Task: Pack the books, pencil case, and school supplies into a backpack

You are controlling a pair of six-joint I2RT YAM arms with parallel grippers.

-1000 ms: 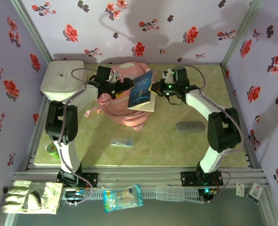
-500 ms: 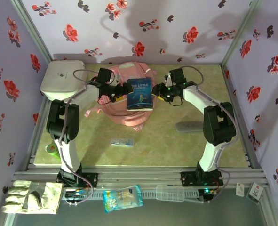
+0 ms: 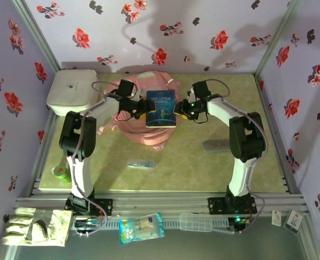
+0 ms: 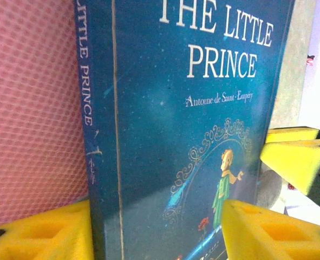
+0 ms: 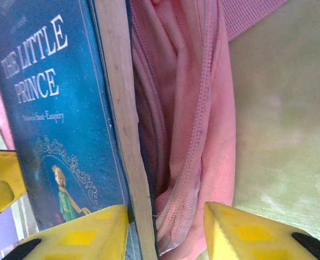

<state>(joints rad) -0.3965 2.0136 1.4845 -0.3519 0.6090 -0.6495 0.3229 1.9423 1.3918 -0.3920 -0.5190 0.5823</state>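
Book (image 3: 161, 108): lies flat, cover up, on top of the backpack. It looks thin, stiff and light with a probably slick cover, so pinch a long edge.
Spine (image 4: 86, 81): faces the left arm; long axis runs near to far, title farthest.
Left end effector (image 4: 157, 230): half open astride the spine edge, not clamped.
Right end effector (image 5: 165, 227): part open around the page edge, holding nothing.
Backpack (image 3: 151, 138): soft, under and beyond the book.

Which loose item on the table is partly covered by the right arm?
The grey pencil case, right of the pink backpack. The clear packet lies mid-table; the green roll sits by the left arm.
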